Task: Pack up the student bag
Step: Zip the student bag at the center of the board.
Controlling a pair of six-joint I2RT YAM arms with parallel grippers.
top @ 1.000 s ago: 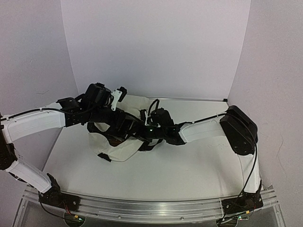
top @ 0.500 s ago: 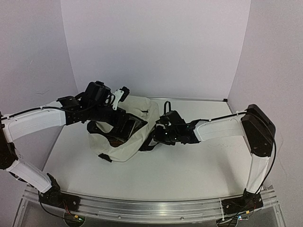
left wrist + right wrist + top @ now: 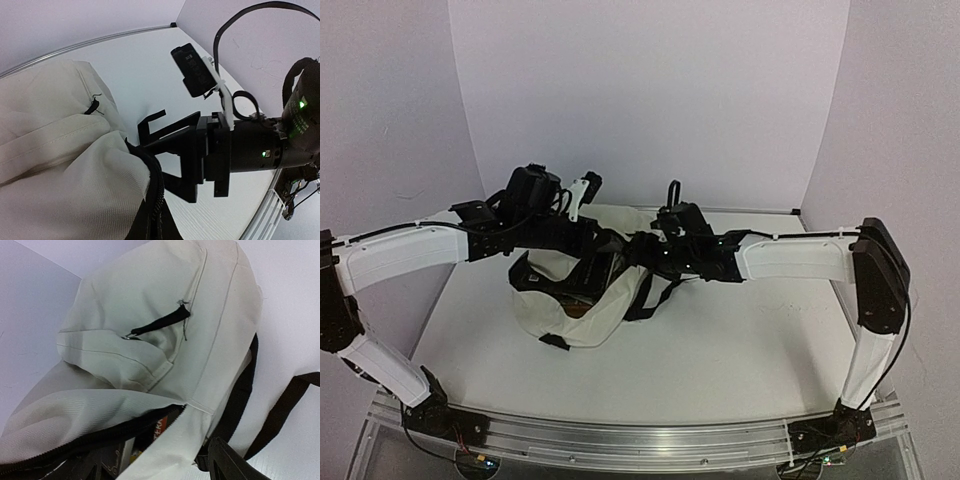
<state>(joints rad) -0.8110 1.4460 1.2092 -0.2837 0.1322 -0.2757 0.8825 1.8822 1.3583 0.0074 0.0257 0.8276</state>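
Observation:
The student bag [image 3: 582, 318], cream with black zipper trim, lies left of the table's middle with its mouth held up. My left gripper [image 3: 592, 240] is shut on the zipper edge [image 3: 152, 192] of that mouth and holds it lifted. My right gripper [image 3: 642, 252] hovers open just right of the opening, with nothing between its fingers. In the left wrist view the right gripper [image 3: 162, 152] stands with jaws spread beside the zipper edge. The right wrist view looks down on the student bag [image 3: 150, 305], its front pocket pull [image 3: 160, 322] and the open slit, with two dark fingertips [image 3: 235, 462] at the bottom.
A red-labelled item [image 3: 161, 427] shows inside the bag's slit. Black straps [image 3: 658, 292] trail from the bag onto the white table [image 3: 740, 340]. White walls close in the back and both sides. An aluminium rail [image 3: 640, 435] runs along the near edge.
The right gripper drew back out of the bag's mouth, opened wide, and rose toward the bag's right edge. The left gripper lifted the zipper edge slightly up and right; the bag shifted.

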